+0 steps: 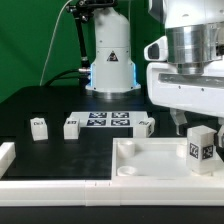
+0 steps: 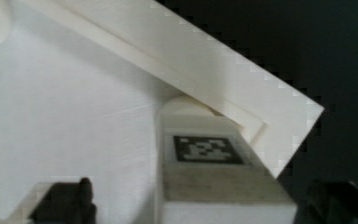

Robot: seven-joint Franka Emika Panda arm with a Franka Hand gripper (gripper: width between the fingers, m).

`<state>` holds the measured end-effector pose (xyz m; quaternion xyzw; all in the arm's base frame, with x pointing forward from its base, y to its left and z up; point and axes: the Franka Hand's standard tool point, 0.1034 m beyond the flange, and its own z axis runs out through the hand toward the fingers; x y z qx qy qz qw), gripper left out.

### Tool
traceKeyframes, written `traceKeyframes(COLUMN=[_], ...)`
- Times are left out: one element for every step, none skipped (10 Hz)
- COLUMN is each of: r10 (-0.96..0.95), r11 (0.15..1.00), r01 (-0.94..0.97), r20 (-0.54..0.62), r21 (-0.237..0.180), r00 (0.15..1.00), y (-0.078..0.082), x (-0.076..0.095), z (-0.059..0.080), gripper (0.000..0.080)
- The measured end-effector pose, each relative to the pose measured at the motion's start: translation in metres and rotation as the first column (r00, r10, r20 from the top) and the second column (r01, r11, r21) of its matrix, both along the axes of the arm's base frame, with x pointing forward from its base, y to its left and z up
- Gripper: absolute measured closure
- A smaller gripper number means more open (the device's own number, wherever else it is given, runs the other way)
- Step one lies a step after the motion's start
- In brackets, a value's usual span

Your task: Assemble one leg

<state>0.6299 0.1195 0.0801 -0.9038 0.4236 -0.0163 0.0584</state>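
While the small white tagged rectangular leg (image 1: 198, 146) stands on the large white square panel (image 1: 150, 162), lower right, the gripper (image 2: 204, 200) straddles it released; next, seemingly, grasp and twist it home.

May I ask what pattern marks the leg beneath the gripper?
A black-and-white square tag on the leg, clearest in wrist view.

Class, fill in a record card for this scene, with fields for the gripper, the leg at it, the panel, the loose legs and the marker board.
gripper: fingers either side of one leg, grip uncertain
leg: upright, tag showing, at the panel's corner
panel: white, flat, exterior view's right
loose legs: three on the black table
marker board: lies among the loose legs
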Motion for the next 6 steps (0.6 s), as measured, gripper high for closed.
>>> traceKeyframes(r10=[0.152,0.293,0.405,0.496,0.593,0.648], r11=[0.988,0.955,0.912,0.865,0.800,0.757], r01=[-0.152,-0.293,-0.404,-0.495,-0.591,-0.645], r20=[-0.007,-0.008,-0.005,-0.008,-0.013,-0.012], r21=[-0.032,-0.054,-0.065,-0.080,-0.099,-0.104], r00=[0.988,0.956,0.914,0.868,0.805,0.762], y=[0.0015,0.0019,0.0004,-0.0003,0.0003,0.0005], x=[-0.0010,0.0002,0.0009,0.0008,0.0007,0.0008], z=[0.0008,0.0015,0.0015,0.0015,0.0014,0.0014], gripper=[0.0158,0.0158,0.0151,0.0151,0.0151,0.0151])
